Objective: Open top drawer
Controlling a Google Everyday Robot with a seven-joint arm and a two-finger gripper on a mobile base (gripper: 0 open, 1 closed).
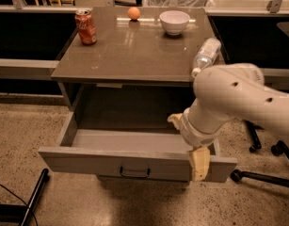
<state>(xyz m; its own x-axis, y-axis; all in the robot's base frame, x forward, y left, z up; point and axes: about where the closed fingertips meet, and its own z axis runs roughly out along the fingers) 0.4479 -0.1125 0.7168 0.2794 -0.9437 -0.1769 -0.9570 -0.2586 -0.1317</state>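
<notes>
Top drawer [134,161] far out; end effector [186,147], fingers [199,164] apart, astride its front panel, wrist downward.

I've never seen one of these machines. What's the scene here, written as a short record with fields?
drawer: top drawer stands wide open, grey inside, nothing seen in it
gripper: gripper at the drawer's front right corner
handle: dark handle centred on the front, not held
table: table carries can, orange, bowl
bottle: bottle lying on its side at the right edge
</notes>
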